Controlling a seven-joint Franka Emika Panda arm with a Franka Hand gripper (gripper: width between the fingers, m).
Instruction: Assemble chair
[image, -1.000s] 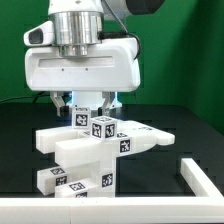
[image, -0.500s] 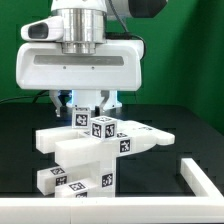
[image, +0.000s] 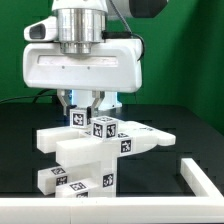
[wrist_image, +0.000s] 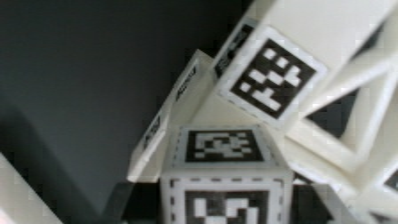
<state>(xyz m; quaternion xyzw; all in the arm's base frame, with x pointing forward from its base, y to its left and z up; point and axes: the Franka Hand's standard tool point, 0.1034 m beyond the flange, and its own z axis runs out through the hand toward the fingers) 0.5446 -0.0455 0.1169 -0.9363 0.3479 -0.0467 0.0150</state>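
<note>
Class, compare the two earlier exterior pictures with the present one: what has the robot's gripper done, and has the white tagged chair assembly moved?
The two-finger gripper has drawn its fingers closer together above the chunky white plastic chair assembly with black-and-white tag markers, around its topmost tagged block; whether they grip it firmly cannot be told. The chair assembly, the black table and the white border rail stayed put.

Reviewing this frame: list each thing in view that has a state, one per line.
gripper: lowered over the chair, fingers either side of a tagged part; grip not clear.
chair: partly assembled, standing on the black table, tagged post upright.
border rail: lying flat at the exterior view's right, apart from the chair.
</note>
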